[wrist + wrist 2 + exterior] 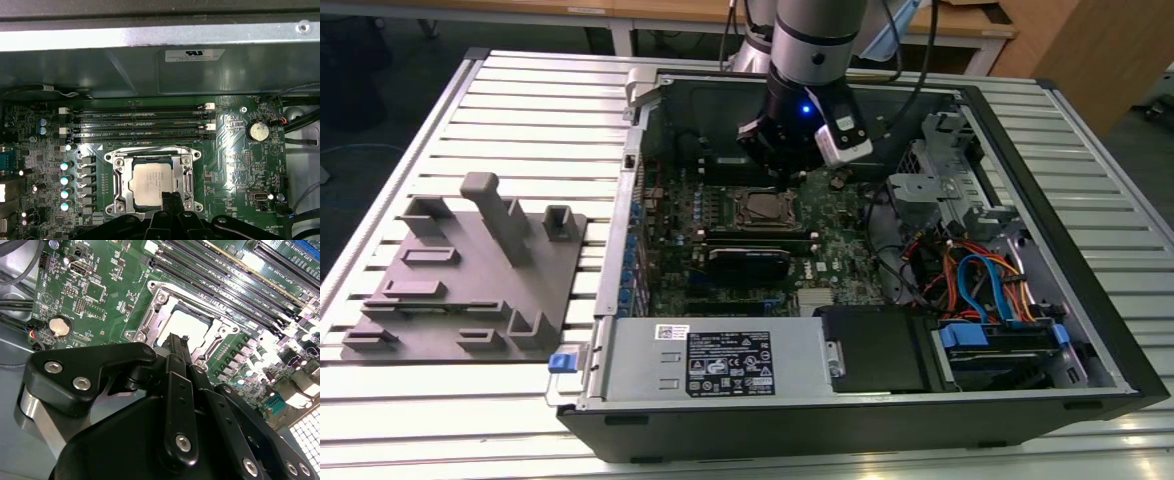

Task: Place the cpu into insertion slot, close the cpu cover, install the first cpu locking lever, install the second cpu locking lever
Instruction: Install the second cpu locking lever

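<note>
The cpu (150,181) lies flat in the insertion slot (153,211), its dull silver top showing through the cut-out of the cpu cover (122,186), which lies down over it. A thin metal lever (150,151) runs along the far rim of the socket. My gripper (172,198) is shut with nothing seen between its fingers, and its tip sits at the socket's edge, just over the chip's corner. In the second wrist view the gripper (176,341) points at the cpu (189,326) inside the cpu cover (150,322). In the exterior view the gripper (787,178) hovers just behind the socket (765,207).
Long black memory slots (135,122) run behind the socket, with a coin battery (258,131) beside them. The open computer case (1114,340) holds a power supply (714,362) and cabled drive bays (981,285). A grey parts fixture (467,275) stands on the exterior view's left.
</note>
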Robot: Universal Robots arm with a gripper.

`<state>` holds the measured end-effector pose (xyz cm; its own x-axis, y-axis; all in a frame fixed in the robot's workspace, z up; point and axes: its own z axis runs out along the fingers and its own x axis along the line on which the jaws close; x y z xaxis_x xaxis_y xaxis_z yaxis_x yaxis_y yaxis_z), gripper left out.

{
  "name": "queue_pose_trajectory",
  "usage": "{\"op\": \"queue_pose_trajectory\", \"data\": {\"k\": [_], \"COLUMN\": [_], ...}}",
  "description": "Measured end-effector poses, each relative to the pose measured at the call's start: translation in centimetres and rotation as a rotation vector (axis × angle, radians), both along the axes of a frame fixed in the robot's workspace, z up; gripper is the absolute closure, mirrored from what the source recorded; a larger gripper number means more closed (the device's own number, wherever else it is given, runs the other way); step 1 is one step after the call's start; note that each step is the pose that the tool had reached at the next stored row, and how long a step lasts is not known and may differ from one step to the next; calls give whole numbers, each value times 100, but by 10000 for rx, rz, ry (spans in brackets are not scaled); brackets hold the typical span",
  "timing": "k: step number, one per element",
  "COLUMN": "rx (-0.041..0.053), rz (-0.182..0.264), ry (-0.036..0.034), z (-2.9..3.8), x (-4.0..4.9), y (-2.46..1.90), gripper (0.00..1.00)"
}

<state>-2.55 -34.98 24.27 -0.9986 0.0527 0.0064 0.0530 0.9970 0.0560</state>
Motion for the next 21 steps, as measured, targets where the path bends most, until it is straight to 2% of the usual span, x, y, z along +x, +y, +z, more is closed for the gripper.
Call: {"op": "queue_pose_trajectory", "data": {"k": [4, 13, 18, 21], "rx": [2, 10, 10, 10], "rz": [1, 26, 161, 212], "ry": [1, 24, 45, 46], "z": [8, -12, -65, -74], "x": [0, -12, -44, -50], "y": [-9, -156, -197, -211], "gripper": [90, 90, 90, 90]}}
